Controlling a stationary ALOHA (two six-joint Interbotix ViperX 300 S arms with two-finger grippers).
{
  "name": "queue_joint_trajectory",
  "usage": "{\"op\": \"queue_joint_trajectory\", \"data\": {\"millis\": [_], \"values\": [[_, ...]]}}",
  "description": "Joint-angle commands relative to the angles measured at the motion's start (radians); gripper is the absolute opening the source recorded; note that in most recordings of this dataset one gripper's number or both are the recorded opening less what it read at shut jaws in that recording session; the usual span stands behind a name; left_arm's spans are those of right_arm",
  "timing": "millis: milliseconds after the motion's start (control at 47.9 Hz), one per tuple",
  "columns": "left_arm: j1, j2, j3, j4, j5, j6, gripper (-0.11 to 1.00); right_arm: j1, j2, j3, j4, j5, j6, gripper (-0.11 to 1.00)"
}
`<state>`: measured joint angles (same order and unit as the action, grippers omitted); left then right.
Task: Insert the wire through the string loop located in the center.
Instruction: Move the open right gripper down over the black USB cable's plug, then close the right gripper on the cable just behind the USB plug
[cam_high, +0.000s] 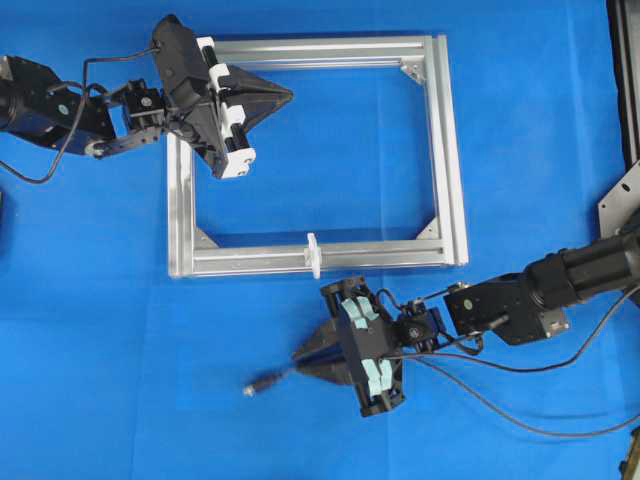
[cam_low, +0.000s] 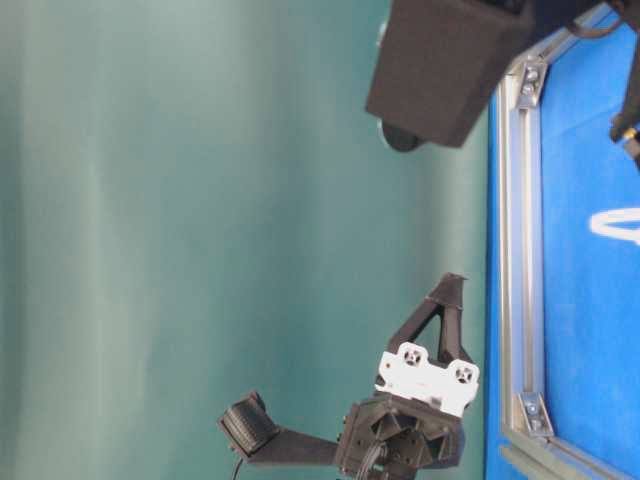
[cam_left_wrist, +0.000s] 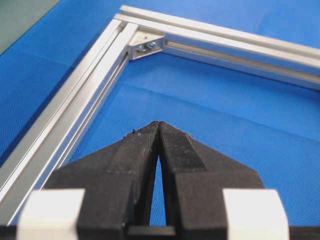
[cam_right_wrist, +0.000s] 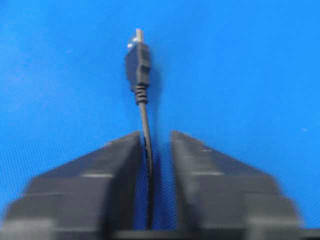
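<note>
The wire is a thin black cable with a dark plug (cam_high: 255, 385) and a metallic tip, lying on the blue cloth in front of the frame. In the right wrist view the plug (cam_right_wrist: 137, 60) points away, and the cable runs back between the fingers of my right gripper (cam_right_wrist: 155, 136). Its jaws stand narrowly apart: the cable touches the left finger and a gap shows on the right. In the overhead view my right gripper (cam_high: 298, 357) sits below the white string loop (cam_high: 313, 255) on the near bar. My left gripper (cam_high: 287, 95) is shut on nothing, inside the frame's far left corner.
The silver aluminium frame (cam_high: 450, 150) lies flat on the blue cloth with brackets in its corners (cam_left_wrist: 147, 46). The right arm's own black cables (cam_high: 520, 370) trail to the right. A metal piece (cam_high: 620, 200) lies at the right edge.
</note>
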<state>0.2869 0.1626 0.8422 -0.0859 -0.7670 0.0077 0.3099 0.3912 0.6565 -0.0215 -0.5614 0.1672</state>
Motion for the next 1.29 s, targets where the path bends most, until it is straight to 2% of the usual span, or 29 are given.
{"op": "queue_joint_trajectory", "data": {"millis": [0,63,417,689,835,1273], "values": [[0.002,-0.031,-0.006,0.003,-0.006,0.000,0.00,-0.002,-0.020,-0.005,-0.002,-0.008,0.002,0.04],[0.002,-0.031,-0.006,0.003,-0.005,0.000,0.00,-0.003,-0.021,-0.005,-0.002,-0.006,0.002,-0.02],[0.002,-0.032,-0.005,0.003,-0.006,0.000,0.00,-0.005,-0.041,-0.006,-0.002,0.015,0.005,-0.02],[0.002,-0.031,-0.006,0.003,-0.005,0.000,0.00,0.000,-0.218,-0.005,-0.005,0.202,-0.005,-0.02],[0.002,-0.031,-0.006,0.003,-0.005,-0.002,0.00,0.000,-0.275,-0.003,-0.005,0.264,-0.009,-0.02],[0.002,-0.031,-0.005,0.003,-0.005,-0.003,0.00,0.000,-0.276,-0.002,-0.003,0.268,-0.008,-0.02]]}}
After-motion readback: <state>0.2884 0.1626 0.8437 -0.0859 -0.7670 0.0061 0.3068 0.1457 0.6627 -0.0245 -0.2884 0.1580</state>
